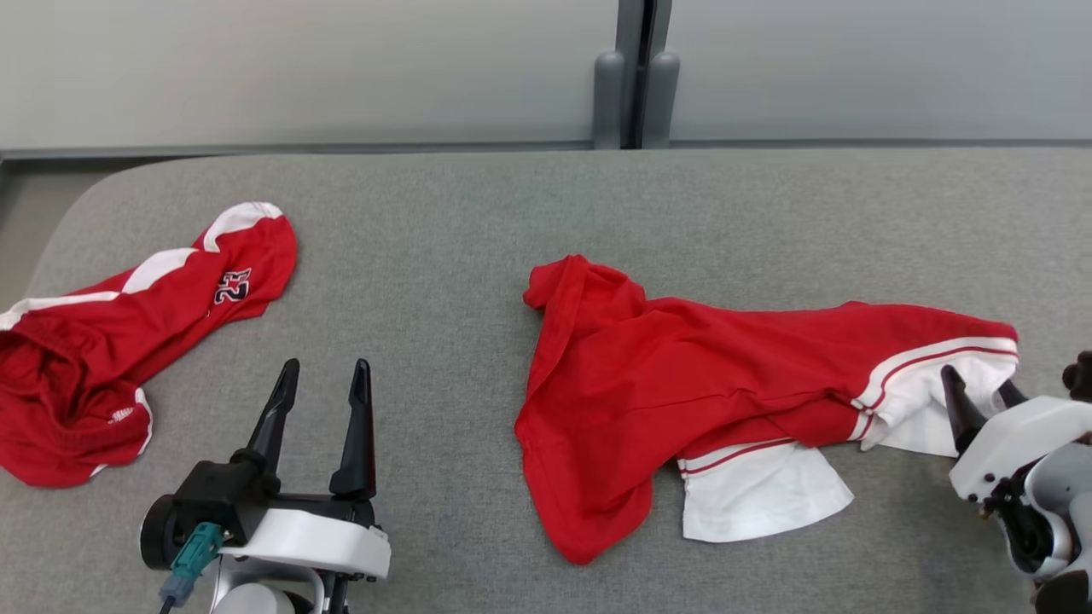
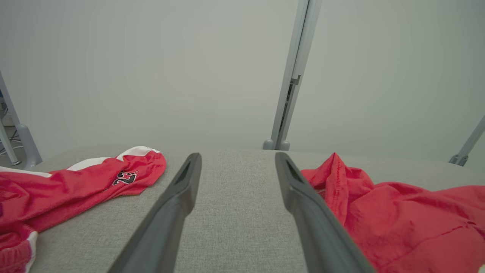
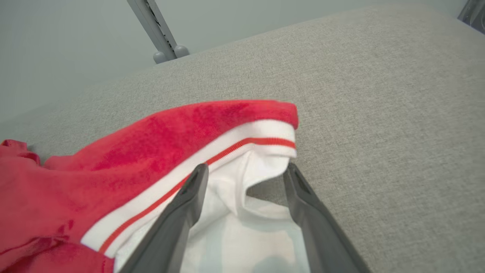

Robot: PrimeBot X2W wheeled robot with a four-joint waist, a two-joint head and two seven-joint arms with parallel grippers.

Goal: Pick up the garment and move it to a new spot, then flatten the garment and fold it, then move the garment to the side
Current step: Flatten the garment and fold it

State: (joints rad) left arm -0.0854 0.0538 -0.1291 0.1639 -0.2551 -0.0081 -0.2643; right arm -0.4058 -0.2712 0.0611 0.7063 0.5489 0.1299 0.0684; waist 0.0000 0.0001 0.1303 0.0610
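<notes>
Jaws are seen spread wide on both arms: the left gripper [image 1: 326, 375] is held empty above the grey table [image 1: 444, 256], and the right gripper [image 1: 977, 385] is set astride the white end of the red garment [image 1: 682, 375], which is left crumpled right of centre.

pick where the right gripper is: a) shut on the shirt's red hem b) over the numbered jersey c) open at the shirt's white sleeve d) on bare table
c: the right gripper stands open, with the white sleeve of the shirt between its fingers.
</notes>
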